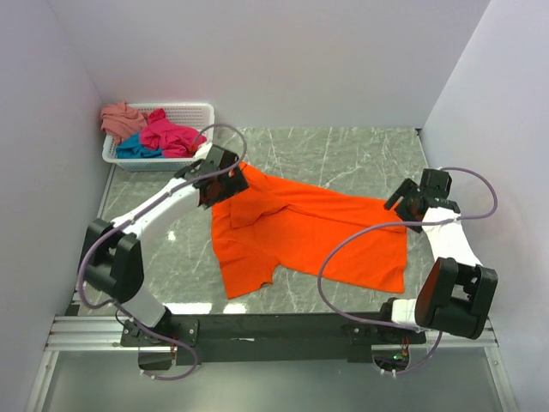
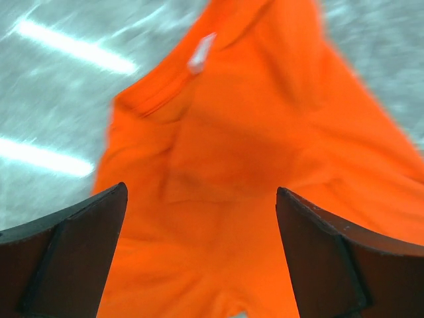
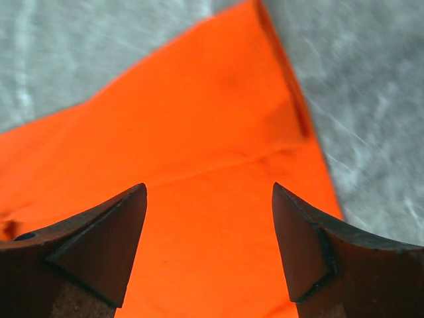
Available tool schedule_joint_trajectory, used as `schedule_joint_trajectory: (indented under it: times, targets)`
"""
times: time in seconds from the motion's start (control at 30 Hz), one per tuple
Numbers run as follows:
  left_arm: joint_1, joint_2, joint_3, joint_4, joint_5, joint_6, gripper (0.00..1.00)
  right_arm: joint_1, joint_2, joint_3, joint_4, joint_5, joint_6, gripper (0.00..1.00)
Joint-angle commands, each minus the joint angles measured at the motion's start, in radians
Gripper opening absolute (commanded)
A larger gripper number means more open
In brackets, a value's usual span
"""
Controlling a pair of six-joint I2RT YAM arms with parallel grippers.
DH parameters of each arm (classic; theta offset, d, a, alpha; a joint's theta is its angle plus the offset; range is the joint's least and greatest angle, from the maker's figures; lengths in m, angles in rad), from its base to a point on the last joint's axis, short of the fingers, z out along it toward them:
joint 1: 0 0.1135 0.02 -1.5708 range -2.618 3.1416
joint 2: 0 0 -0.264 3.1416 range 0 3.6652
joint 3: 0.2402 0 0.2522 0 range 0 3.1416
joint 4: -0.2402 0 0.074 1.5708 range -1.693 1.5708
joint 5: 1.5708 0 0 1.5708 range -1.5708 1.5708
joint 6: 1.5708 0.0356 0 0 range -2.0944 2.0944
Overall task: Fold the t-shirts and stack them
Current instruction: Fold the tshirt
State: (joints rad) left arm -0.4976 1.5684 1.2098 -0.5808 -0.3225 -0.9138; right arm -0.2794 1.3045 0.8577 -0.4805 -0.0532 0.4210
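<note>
We see our left gripper (image 2: 199,199) spread wide above the orange shirt (image 2: 252,152), near its collar and white tag (image 2: 201,53). Our right gripper (image 3: 209,192) is spread too, holding nothing, over the shirt's right corner. The shirt lies rumpled on the table (image 1: 343,150). At the back left, the basket (image 1: 184,109) holds a magenta shirt (image 1: 167,136), a teal shirt (image 1: 137,148) and a salmon shirt (image 1: 122,118).

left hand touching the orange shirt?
No. Left wrist view shows the left hand open over the orange shirt, well above it.
</note>
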Motion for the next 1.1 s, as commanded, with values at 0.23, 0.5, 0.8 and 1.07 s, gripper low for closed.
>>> schedule_joint_trajectory:
  times: [0.23, 0.5, 0.8, 1.07]
  targets:
    - [0.077, 0.393, 0.399, 0.177, 0.243, 0.164, 0.99, 0.006, 0.159, 0.125, 0.106, -0.100, -0.014, 0.85]
    - [0.105, 0.629, 0.583, 0.219, 0.292, 0.200, 0.99, 0.006, 0.352, 0.168, 0.098, -0.070, -0.017, 0.85]
    - [0.197, 0.771, 0.637, 0.127, 0.255, 0.199, 0.99, 0.006, 0.486, 0.219, 0.138, -0.122, -0.062, 0.81]
    - [0.235, 0.832, 0.695, 0.122, 0.281, 0.216, 0.99, 0.032, 0.588, 0.342, 0.158, -0.198, -0.064, 0.81]
